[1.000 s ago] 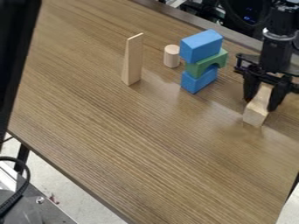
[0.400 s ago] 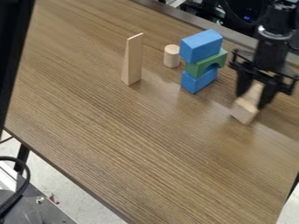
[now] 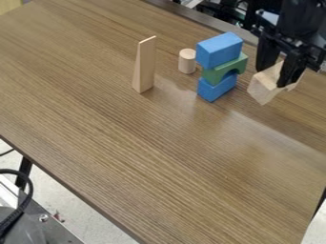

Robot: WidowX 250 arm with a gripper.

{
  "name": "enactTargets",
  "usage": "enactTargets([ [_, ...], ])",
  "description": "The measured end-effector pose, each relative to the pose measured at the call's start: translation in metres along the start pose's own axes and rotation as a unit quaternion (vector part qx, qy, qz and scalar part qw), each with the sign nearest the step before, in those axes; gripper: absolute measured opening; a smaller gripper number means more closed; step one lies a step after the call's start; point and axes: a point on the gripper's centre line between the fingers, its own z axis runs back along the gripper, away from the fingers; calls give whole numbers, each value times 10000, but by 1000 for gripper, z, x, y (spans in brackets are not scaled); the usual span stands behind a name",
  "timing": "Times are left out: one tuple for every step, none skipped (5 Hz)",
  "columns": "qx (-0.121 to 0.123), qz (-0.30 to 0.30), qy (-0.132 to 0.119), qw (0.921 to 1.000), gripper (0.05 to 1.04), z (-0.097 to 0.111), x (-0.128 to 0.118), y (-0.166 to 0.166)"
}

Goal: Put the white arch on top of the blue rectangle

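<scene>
1. The gripper [image 3: 272, 78] is over the desk [image 3: 146, 157] by its far edge, pinching the pale arch [image 3: 259, 86] between its fingers.
2. That arch is tilted, just beside the stack and apart from it.
3. The stack, near the same edge, has a blue rectangle [image 3: 220, 50] on a green arch [image 3: 212, 75], on a lower blue block [image 3: 216, 89].
4. A wooden cylinder [image 3: 187, 62] stands between stack and upright wedge [image 3: 144, 66].

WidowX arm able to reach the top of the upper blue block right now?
Probably yes: its pincer holds the wooden arch near the upper blue block, and nothing sits on that block.
</scene>
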Motion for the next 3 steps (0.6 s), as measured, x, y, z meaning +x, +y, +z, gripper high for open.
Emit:
enactTargets([
  [-56, -351, 43, 9994, 505, 14, -8, -1],
  [-223, -441, -13, 9988, 505, 26, -14, 10],
  [-181, -357, -36, 9992, 505, 41, -13, 21],
])
